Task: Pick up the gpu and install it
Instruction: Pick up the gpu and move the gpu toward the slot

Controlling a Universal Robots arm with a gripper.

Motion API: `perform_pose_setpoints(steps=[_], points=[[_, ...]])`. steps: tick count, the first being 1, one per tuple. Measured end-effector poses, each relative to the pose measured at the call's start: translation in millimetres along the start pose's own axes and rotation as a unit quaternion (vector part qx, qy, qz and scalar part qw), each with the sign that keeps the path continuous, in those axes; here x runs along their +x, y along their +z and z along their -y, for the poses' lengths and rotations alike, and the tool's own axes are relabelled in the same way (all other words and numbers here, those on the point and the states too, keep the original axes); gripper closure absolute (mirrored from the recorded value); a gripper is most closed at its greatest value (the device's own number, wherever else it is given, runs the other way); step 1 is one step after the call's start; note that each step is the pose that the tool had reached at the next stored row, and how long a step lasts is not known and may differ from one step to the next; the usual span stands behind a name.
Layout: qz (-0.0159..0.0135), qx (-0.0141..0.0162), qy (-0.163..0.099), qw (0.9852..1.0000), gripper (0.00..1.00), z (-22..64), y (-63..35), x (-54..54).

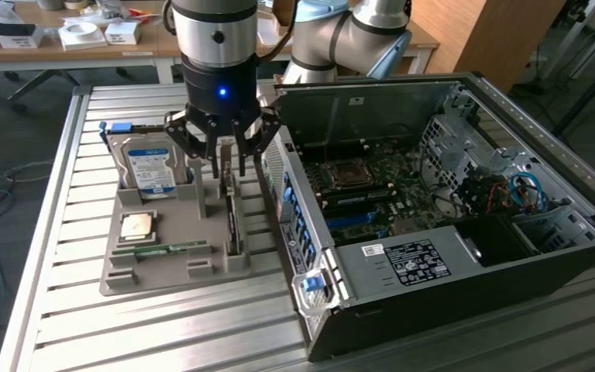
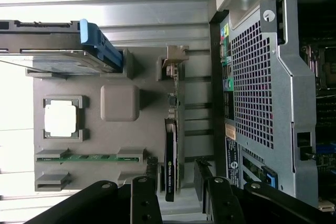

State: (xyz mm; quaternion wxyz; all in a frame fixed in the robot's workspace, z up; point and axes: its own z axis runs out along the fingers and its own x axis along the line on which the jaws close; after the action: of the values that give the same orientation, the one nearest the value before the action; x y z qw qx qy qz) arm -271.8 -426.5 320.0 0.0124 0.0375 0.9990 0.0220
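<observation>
The gpu point(image 1: 232, 225) is a thin dark card standing on edge in a slot of the grey parts holder point(image 1: 179, 217). Seen from the wrist, the gpu point(image 2: 172, 156) runs as a narrow black strip with a metal bracket at its far end. My gripper point(image 1: 229, 172) hangs straight down over the card's nearer part, just above its top edge. It is open. In the wrist view the gripper point(image 2: 176, 169) has one black finger point(image 2: 146, 198) on each side of the card, with a gap between each finger and the card. Nothing is held.
The holder point(image 2: 119, 102) also carries a blue-labelled hard drive point(image 1: 151, 167), a square processor point(image 1: 137, 225) and a green memory stick point(image 1: 163, 249). An open computer case point(image 1: 432, 232) with its motherboard point(image 1: 365, 194) exposed lies close beside the holder, on the exterior view's right. Both rest on a slatted aluminium table point(image 1: 70, 310).
</observation>
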Motion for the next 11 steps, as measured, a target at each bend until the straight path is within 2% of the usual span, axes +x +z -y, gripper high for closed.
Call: perform_pose_setpoints(steps=[9,10,11], points=[[0.0000,0.0000,0.000,1.0000,0.58,0.0,0.1,0.0],[0.0000,-0.0001,0.000,1.0000,0.51,0.0,0.1,0.0],[0.0000,-0.0001,0.000,1.0000,0.51,0.0,0.1,0.0]])
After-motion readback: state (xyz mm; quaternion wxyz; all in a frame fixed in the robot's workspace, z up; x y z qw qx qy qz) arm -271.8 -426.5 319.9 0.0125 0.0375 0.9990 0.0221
